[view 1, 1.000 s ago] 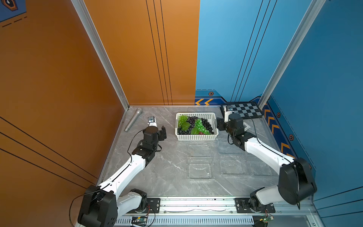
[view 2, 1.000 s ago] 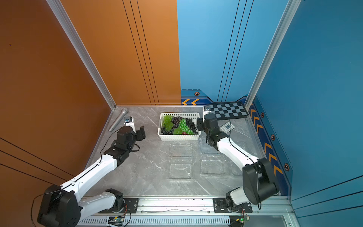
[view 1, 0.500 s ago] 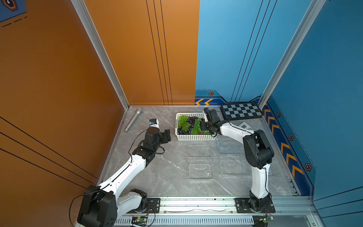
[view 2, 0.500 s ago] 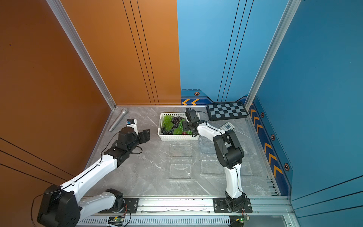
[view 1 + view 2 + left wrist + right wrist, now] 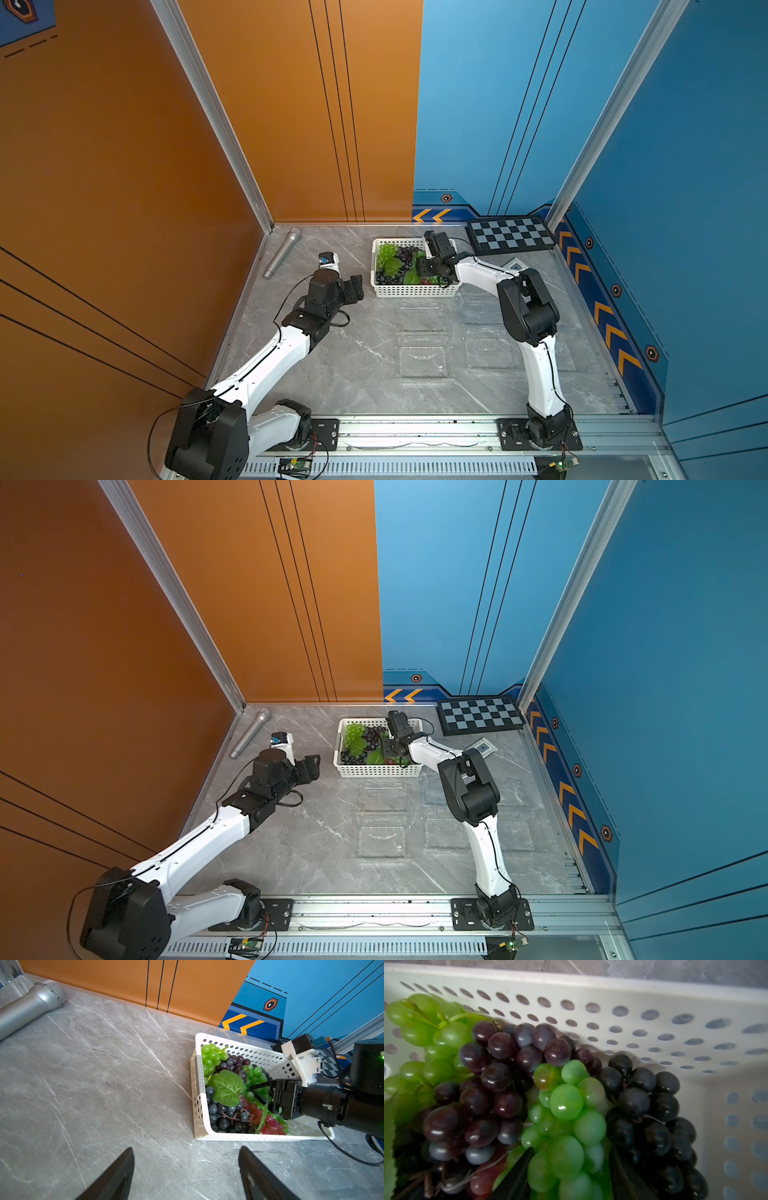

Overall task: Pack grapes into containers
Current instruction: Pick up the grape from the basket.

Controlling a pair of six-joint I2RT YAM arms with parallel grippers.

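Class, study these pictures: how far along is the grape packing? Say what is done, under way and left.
Done: nothing packed; the clear containers lie empty on the table. In hand: the right gripper is down in the white basket, jaws either side of a green bunch; a firm grip cannot be confirmed. The left gripper is open beside the basket. Left: every bunch must go into the containers.

Both top views stare steeply down from high overhead, the basket (image 5: 415, 292) small and far below. Left wrist camera looks across the desk (image 5: 104, 1064) at it, near. Right wrist camera's inside it, hard against the grapes (image 5: 566, 1101). All share it.
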